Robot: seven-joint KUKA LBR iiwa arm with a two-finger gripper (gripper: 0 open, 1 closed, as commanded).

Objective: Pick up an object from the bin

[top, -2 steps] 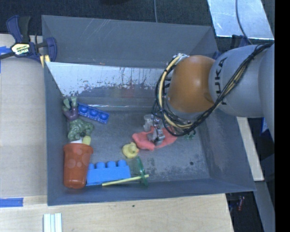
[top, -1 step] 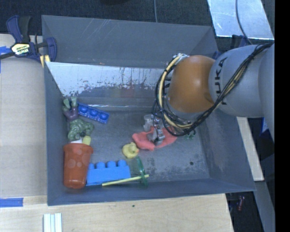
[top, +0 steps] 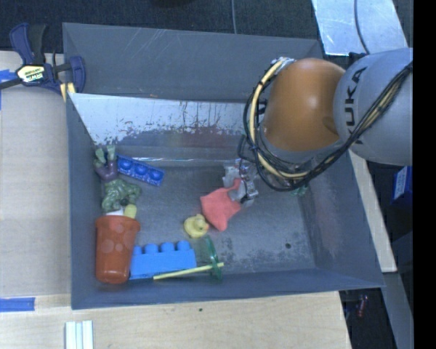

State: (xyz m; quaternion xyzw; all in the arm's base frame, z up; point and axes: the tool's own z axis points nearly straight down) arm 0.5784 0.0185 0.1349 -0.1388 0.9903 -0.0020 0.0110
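Grey bin (top: 291,227): hand (top: 240,184) at one red lump (top: 218,208), grip unclear; two blue bricks (top: 162,257), one yellow toy (top: 196,227).

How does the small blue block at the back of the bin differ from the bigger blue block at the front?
The back block is darker blue and slimmer; the front block is lighter and bulkier. The back block lies slanted beside a purple toy; the front block sits next to an orange cup. Both are studded building blocks.

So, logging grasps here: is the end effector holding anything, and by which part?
The red soft piece, pinched at its upper right corner by the end effector.
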